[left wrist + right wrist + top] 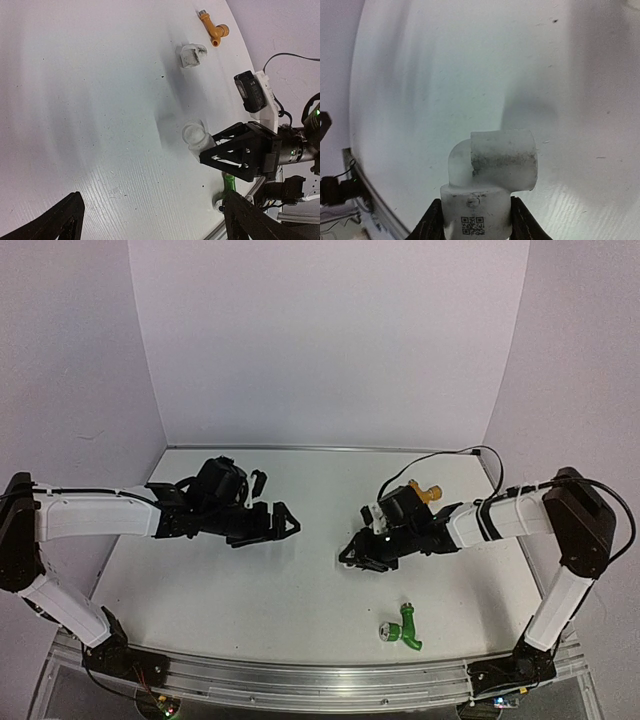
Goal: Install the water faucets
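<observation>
The green faucet (404, 626) lies on the table near the front edge, right of centre. In the left wrist view it (228, 183) is partly hidden behind the right-hand finger of my left gripper. The yellow-gold faucet (429, 494) lies further back, behind my right arm, and also shows in the left wrist view (213, 29). My right gripper (353, 558) is shut on a white elbow pipe fitting (492, 180) and holds it low over the table, its fingers (427, 223) clamping the labelled end. My left gripper (276, 504) is wide open and empty, left of centre and facing the right gripper (240, 152).
A second white fitting (190, 55) sits on the table next to the yellow-gold faucet. The white table (200, 590) is walled at the back and sides. A metal rail (300, 680) runs along the front edge. A black cable (440, 455) trails from the right wrist.
</observation>
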`<action>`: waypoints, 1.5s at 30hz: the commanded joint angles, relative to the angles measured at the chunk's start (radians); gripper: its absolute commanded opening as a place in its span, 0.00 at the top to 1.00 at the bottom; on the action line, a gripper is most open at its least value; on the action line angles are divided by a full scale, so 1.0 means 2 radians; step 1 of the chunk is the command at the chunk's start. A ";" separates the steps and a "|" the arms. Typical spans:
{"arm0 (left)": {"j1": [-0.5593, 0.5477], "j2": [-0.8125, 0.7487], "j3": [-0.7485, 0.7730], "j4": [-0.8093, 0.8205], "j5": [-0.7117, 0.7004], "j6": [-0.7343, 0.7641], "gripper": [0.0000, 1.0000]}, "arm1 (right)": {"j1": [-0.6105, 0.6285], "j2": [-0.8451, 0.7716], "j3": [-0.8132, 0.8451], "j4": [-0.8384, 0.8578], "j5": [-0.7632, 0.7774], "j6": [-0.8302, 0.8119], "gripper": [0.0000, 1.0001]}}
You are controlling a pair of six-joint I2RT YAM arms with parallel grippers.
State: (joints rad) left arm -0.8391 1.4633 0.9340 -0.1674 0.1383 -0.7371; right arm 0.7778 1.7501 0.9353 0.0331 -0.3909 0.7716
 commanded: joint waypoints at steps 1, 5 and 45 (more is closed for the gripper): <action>0.000 0.005 0.025 0.006 0.015 0.009 0.00 | -0.025 -0.024 -0.021 0.055 -0.223 -0.020 0.95; 0.000 0.023 0.021 0.044 0.080 -0.002 0.01 | -0.026 -0.056 -0.041 0.055 -0.213 -0.118 0.97; -0.033 0.231 0.093 0.315 0.237 -0.219 0.98 | 0.054 -0.200 -0.184 0.190 0.066 -0.260 0.57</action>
State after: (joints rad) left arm -0.9169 1.9031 1.0707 0.4286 0.6614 -1.2487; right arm 0.8780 1.4061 0.5542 0.4451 -0.3299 0.1885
